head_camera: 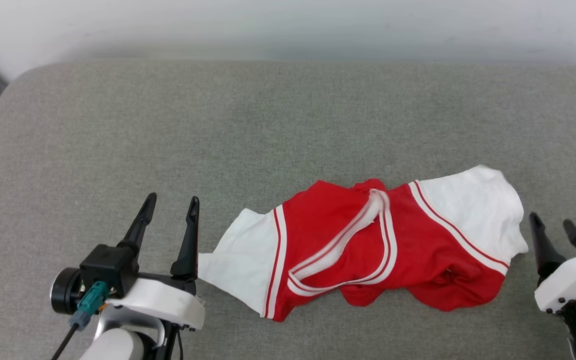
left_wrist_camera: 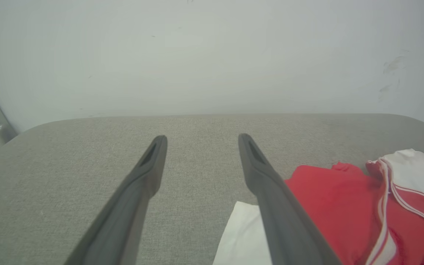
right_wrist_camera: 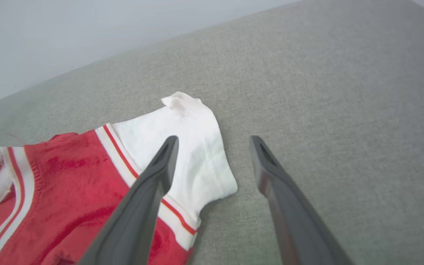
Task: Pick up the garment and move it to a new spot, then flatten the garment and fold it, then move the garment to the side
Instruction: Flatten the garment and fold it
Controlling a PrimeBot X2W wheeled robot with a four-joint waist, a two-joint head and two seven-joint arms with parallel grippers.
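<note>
Status: garment (head_camera: 368, 245) is down on the grey padded surface (head_camera: 268, 125), bunched up, held by neither tool. Not flat: red body is wrinkled and doubled over at the near edge, and the striped collar band (head_camera: 348, 240) is twisted diagonally across it. No lettering visible, so prob face-down or folded under, can't tell which. My read: could be sitting at its new spot, but pics can't confirm the relocate step. Flatten, fold and move-aside all look undone.

Left tool (head_camera: 173, 198): fingers apart, nothing between them, pointing away from the robot toward the wall (head_camera: 288, 25). Right tool (head_camera: 550, 219): fingers also apart, empty.

Garment vs tools: it lies between the two, long axis running tool to tool.
- One white sleeve (head_camera: 240, 255) is just beside the left tool's inner finger, near the finger base. Touching or not, can't tell. In the left wrist view that finger overlaps the sleeve corner; the outer finger is over bare surface.
- Other white sleeve (head_camera: 473, 205) is just inboard of the right tool, with a thin strip of bare surface between in the head view. In the right wrist view the inner finger crosses over the sleeve and the outer finger is clear of fabric.

Height of either tool above the cloth: can't tell.
</note>
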